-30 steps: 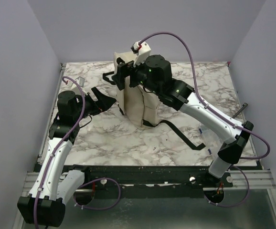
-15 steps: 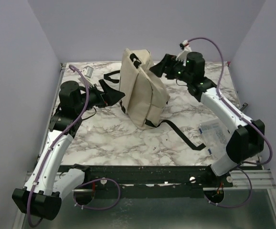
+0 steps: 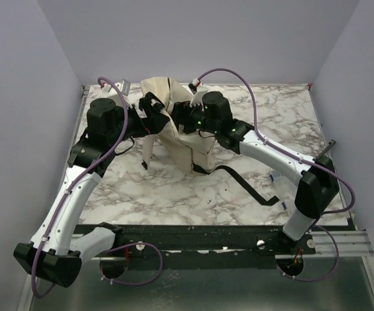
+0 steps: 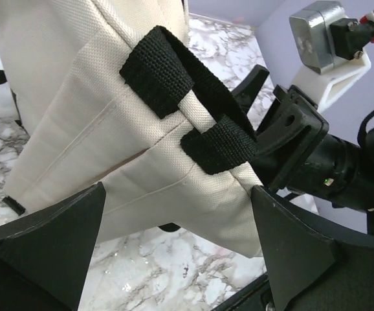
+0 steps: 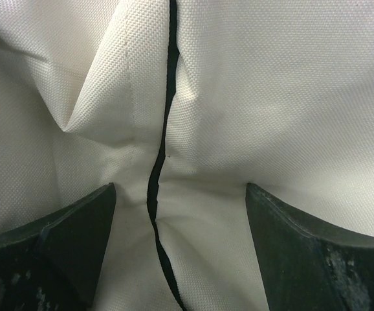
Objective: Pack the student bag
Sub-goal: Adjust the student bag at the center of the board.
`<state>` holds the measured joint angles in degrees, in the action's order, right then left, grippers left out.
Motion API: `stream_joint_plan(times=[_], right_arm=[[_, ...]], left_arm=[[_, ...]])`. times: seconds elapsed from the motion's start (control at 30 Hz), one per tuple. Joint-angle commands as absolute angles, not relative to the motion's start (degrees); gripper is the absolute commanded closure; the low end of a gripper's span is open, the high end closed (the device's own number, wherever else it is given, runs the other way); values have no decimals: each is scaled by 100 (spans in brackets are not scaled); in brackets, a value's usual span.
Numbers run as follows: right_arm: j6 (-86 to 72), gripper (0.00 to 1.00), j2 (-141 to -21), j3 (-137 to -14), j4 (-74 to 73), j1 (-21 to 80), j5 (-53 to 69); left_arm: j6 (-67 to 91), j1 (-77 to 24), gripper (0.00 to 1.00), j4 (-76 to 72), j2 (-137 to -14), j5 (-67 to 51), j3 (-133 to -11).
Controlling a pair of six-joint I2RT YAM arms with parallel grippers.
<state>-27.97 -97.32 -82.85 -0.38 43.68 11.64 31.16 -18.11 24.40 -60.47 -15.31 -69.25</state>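
The student bag [image 3: 174, 133] is a cream fabric backpack with black straps, slumped and crumpled at the back middle of the marble table [image 3: 174, 194]. My left gripper [image 3: 153, 111] is open at the bag's upper left side. In the left wrist view [image 4: 177, 194] its jaws straddle the bag's top corner, just below the black handle loop [image 4: 174, 71]. My right gripper [image 3: 182, 115] is open and pressed against the bag's upper right. In the right wrist view [image 5: 180, 188] cream fabric and a black zipper trim [image 5: 158, 194] fill the space between its jaws.
A long black strap [image 3: 246, 186] trails from the bag across the table toward the front right. My left wrist camera shows at the back left. Bits of clear plastic [image 3: 275, 177] show under my right arm. Walls close off three sides.
My right arm swung from the back right back onto the bag. My left gripper moved up and right against the bag. The bag went from upright to slumped and crumpled.
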Motion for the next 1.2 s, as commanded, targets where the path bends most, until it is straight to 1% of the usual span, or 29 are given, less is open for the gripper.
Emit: stream_joint_plan(times=[0.0,0.07,0.1,0.13,0.23,0.27,0.3,0.43,0.53,0.7,0.8,0.83,0.93,1.0,1.07,1.1,1.13,1.17], right_arm=[[-2753,15,-9922,-8534,-334,4570,863],[-2687,16,-10054,-8705,-465,4690,844],[-2655,15,-10127,-8767,-518,4751,831],[-2619,16,-10172,-8833,-584,4816,829],[-2558,15,-10114,-8904,-789,4861,684],[-2521,15,-10039,-8905,-885,4860,585],[-2453,15,-9937,-8928,-1024,4861,405],[-2156,7,-9425,-8857,-1465,4649,-369],[-2220,5,-9058,-8429,-1337,4166,-214],[-2176,4,-9115,-8167,-1379,3923,-565],[-2021,6,-9242,-8033,-1134,3915,-718],[-1983,8,-9320,-8040,-1094,3906,-641],[-2076,21,-9551,-8143,-840,3911,37],[-2176,26,-9743,-8172,-654,3910,211],[-2230,34,-9990,-8349,-661,3911,340],[-2241,42,-10112,-8469,-672,3926,474],[-2298,54,-10222,-8537,-626,3960,615],[-2357,70,-10328,-8657,-607,4046,735]], left_arm=[[3023,-1806,2,2542,-6211,-985,-6970],[2981,-1794,3,2519,-6359,-1015,-7037],[2957,-1749,8,2477,-6429,-1100,-7042],[2915,-1691,19,2432,-6476,-1155,-7020],[2781,-1320,76,2257,-6482,-1194,-6685],[2728,-1134,89,2211,-6432,-1244,-6556],[2660,-997,100,2198,-6356,-1272,-6388],[2528,-609,100,1996,-5660,-1168,-5655],[2513,-580,100,1759,-5179,-1296,-5240],[2620,-555,100,1893,-5253,-1713,-5314],[2718,-545,100,1890,-5297,-1898,-5401],[2740,-545,100,1890,-5306,-1970,-5434],[2830,-541,100,1859,-5298,-2202,-5540],[2895,-537,100,1816,-5252,-2320,-5602],[2975,-537,100,1742,-5213,-2446,-5640],[3011,-538,100,1692,-5216,-2558,-5655],[3055,-538,100,1658,-5211,-2656,-5676],[3141,-539,100,1600,-5214,-2796,-5694]])
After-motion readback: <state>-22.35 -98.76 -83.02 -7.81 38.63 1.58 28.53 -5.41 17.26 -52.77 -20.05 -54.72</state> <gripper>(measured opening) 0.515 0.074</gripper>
